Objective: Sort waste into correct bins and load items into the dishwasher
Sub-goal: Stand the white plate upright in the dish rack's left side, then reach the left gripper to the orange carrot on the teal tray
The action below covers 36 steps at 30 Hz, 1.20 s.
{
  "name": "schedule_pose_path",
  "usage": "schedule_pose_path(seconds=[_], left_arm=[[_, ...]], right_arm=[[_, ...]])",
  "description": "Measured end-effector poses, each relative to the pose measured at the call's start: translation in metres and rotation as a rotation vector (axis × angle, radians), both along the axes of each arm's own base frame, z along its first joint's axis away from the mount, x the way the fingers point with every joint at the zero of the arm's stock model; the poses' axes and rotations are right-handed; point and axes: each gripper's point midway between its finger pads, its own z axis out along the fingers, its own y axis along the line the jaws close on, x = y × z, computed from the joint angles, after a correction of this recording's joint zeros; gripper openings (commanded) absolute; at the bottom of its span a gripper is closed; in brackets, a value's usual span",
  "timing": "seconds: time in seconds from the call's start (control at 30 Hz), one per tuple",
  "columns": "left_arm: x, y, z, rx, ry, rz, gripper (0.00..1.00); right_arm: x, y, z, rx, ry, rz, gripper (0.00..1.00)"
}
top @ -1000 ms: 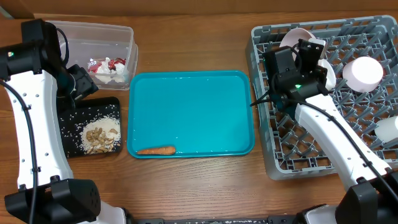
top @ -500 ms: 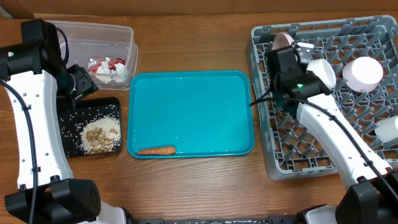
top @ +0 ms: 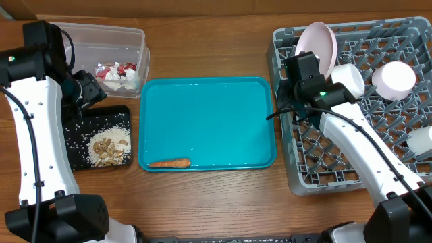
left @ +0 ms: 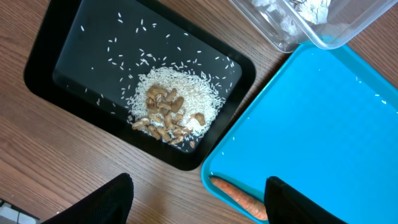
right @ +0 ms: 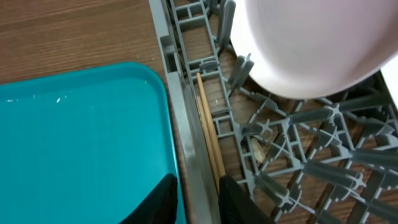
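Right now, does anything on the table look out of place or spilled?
Yes. One carrot lies alone on the teal tray, near its front edge, apart from the other food scraps. Loose rice grains are scattered across the black tray, away from the main pile. Nothing looks damaged.

the right gripper (right: 198, 196) has let go of the pale pink plate (top: 317, 46), which now stands tilted and fully exposed in the far-left corner of the grey dish rack (top: 337, 162), and has withdrawn over the rack's left wall, fingers slightly parted.
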Motion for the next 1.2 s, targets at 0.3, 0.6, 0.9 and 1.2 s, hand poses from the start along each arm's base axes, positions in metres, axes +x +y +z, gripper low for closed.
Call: schedule_pose_path(seconds=[0.3,0.6,0.9,1.2], left_arm=[[0.000,0.000,0.000,0.000,0.000,0.000,0.70],[0.000,0.000,0.000,0.000,0.000,0.000,0.70],[0.001,0.000,0.000,0.001,-0.003,0.000,0.70],[0.001,0.000,0.000,0.001,-0.003,0.000,0.70]], right_arm=[[0.048,-0.082,0.085,-0.028,-0.290,-0.224,0.04],[0.068,-0.165,0.100,-0.030,-0.376,-0.366,0.04],[0.108,-0.123,0.031,0.202,-0.267,-0.102,0.04],[0.080,-0.040,0.033,0.498,-0.183,0.313,0.05]])
